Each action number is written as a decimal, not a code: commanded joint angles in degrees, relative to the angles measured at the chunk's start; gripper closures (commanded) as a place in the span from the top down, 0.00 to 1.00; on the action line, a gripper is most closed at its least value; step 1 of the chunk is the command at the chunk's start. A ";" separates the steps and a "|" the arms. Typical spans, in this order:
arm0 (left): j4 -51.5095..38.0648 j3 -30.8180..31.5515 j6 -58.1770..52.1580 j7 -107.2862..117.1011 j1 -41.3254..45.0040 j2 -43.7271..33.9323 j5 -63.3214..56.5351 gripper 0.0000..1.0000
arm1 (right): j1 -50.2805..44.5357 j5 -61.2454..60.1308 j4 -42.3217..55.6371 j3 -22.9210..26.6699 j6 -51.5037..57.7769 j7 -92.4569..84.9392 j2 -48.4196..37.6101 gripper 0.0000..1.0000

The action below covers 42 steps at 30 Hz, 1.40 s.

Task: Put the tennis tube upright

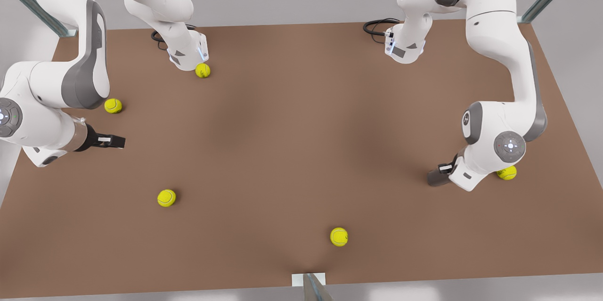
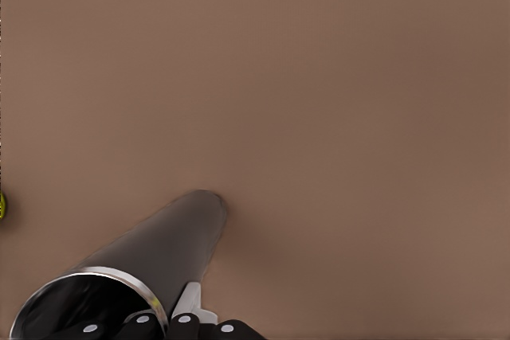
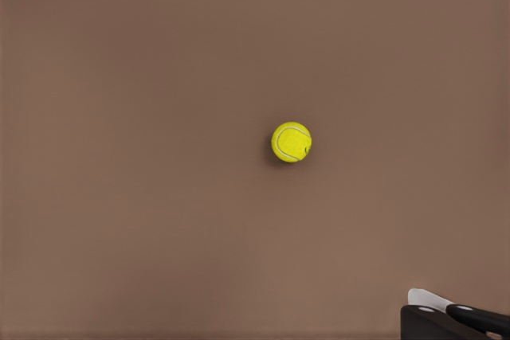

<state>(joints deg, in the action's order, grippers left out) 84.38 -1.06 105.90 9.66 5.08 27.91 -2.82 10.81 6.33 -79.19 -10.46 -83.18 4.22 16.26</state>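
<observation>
- Noting positions first: the left gripper (image 2: 171, 312) sits low over the table (image 1: 301, 117) at the front view's right. It looks clamped on the wall of the tennis tube (image 2: 159, 244) right at its silvery rim, one pad outside and the other seemingly inside the mouth.
- In the left wrist view the tube is tilted: open end raised at the gripper, closed end apparently touching the table.
- The right gripper (image 1: 115, 141) hangs above the table at the front view's left, waiting. We cannot tell whether it is apart or together.
- Risk one: the hold is on a thin wall at the very end (poor leverage). We judge the tube could pivot or slip between the pads as it swings up.
- Risk two: the closed end may skid across the table instead of acting as a hinge, so the tube slides and never rises.
- Risk three: a tennis ball (image 1: 507, 173) lies just beside the left arm. A wide swing could knock it.
- Risk four: if it is let go while off vertical, the tall tube probably topples.
</observation>
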 commanded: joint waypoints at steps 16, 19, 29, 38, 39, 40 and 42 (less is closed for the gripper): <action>0.00 0.00 0.71 -0.08 0.19 0.75 1.94 1.00 | -0.18 -0.09 0.00 0.00 -0.05 0.00 0.00 1.00; 0.00 0.00 0.71 0.10 0.28 0.66 1.94 1.00 | -0.18 -0.09 0.00 0.00 -0.05 0.00 0.00 1.00; -0.09 0.00 0.27 0.19 0.45 -0.83 1.86 1.00 | 0.00 0.00 0.00 0.00 -0.05 0.00 0.00 1.00; -0.18 0.00 -2.45 -0.08 0.10 -6.28 1.86 1.00 | -0.09 0.00 0.00 0.00 -0.05 0.00 0.00 1.00; -0.35 0.00 -5.08 -0.25 -0.16 -7.86 1.86 1.00 | -0.09 -0.09 0.00 0.00 -0.05 0.00 0.00 1.00; -0.44 0.09 -7.63 -0.34 -0.07 -10.06 1.77 1.00 | -0.79 0.09 0.18 0.00 -0.14 -0.09 0.00 1.00; -0.44 0.09 -12.65 -0.95 -0.16 -13.67 1.94 1.00 | -0.79 0.17 0.26 -0.18 -1.98 -0.44 1.05 1.00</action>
<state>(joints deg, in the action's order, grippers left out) 83.94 -0.89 93.13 8.70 4.89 13.86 -0.94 9.98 7.73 -78.93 -10.74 -86.22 3.73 17.36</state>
